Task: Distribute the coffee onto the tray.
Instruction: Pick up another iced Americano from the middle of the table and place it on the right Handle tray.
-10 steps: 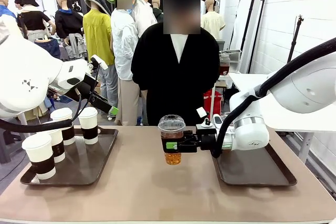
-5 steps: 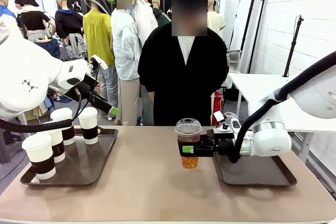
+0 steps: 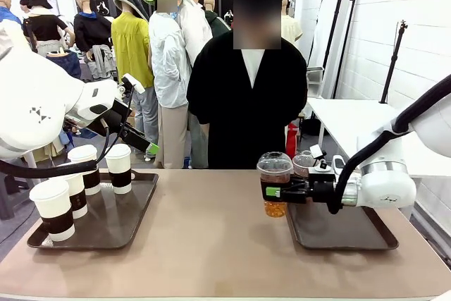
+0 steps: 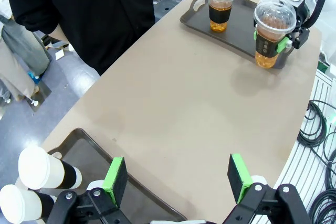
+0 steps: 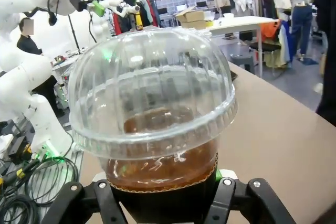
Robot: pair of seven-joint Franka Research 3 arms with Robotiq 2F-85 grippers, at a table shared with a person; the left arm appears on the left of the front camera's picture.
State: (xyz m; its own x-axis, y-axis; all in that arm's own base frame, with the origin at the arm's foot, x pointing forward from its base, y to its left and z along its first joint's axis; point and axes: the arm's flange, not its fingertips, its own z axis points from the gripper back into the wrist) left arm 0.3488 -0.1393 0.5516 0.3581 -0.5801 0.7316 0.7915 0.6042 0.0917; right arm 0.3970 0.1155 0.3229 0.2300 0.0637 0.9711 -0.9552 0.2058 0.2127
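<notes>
we see the right gripper (image 3: 282,191) jaws clamped on a clear iced coffee cup (image 3: 274,183), held above the right tray's (image 3: 343,234) left edge. left gripper (image 4: 178,178) jaws open, empty.

A: Where do I have the right arm?

B: Reaching in from the right, forearm level, wrist turned sideways. My right gripper (image 3: 276,191) is clamped on the dome-lidded cup (image 3: 274,184), held upright.

A: And the left?

B: Raised over the table's left side; left gripper (image 4: 178,176) points downward, jaws spread wide, nothing between the green pads (image 4: 115,175).
</notes>
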